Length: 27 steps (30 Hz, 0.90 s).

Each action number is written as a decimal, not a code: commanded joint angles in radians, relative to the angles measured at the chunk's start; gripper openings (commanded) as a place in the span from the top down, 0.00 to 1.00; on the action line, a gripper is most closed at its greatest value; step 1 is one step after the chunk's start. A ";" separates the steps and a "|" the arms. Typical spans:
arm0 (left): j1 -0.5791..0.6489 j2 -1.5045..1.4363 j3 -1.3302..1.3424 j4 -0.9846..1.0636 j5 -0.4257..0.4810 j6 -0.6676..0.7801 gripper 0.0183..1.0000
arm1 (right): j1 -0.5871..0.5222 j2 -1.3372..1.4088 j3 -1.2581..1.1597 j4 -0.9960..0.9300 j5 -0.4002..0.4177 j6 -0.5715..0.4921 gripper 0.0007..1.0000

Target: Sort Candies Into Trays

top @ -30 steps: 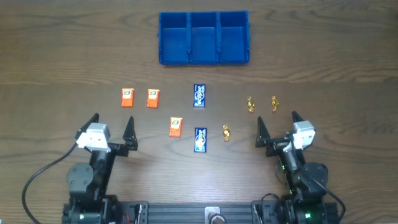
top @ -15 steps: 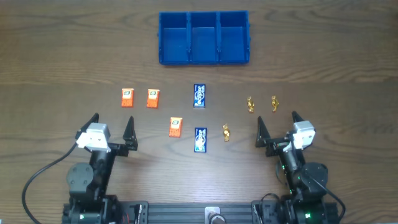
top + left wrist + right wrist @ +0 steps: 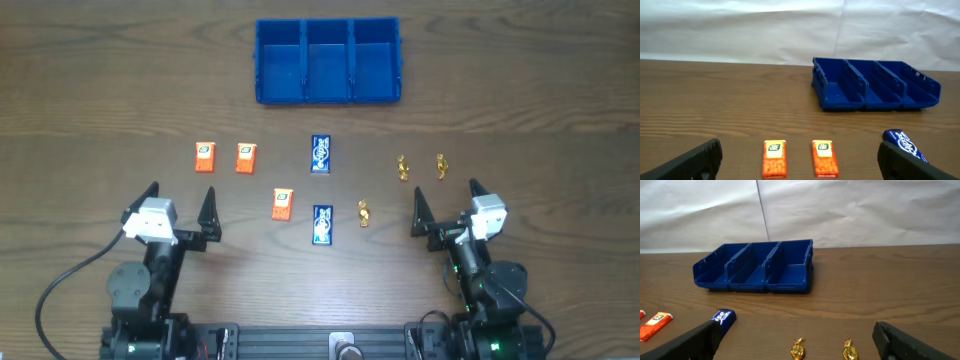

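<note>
A blue tray (image 3: 328, 61) with three empty compartments stands at the far middle of the table, also in the left wrist view (image 3: 875, 85) and the right wrist view (image 3: 755, 266). Three orange candy boxes (image 3: 204, 157) (image 3: 246, 158) (image 3: 283, 203) lie left of centre. Two blue candy packs (image 3: 321, 154) (image 3: 322, 224) lie in the middle. Three gold-wrapped candies (image 3: 402, 167) (image 3: 440, 165) (image 3: 364, 212) lie to the right. My left gripper (image 3: 180, 208) is open, near the table's front left, holding nothing. My right gripper (image 3: 444, 208) is open at the front right, likewise holding nothing.
The wooden table (image 3: 550, 110) has free room on both sides of the tray and along the left and right edges. A white wall (image 3: 740, 27) rises behind the table's far edge.
</note>
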 commanded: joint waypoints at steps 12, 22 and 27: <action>0.002 0.025 0.028 -0.072 -0.059 0.038 0.00 | 0.002 -0.008 -0.004 -0.003 0.006 0.004 0.00; 0.003 0.734 0.801 -0.467 -0.115 0.040 0.00 | 0.002 -0.008 -0.004 -0.003 0.006 0.004 0.00; 0.003 1.061 1.062 -0.625 -0.124 0.038 0.00 | 0.002 -0.008 -0.004 -0.003 0.006 0.004 0.00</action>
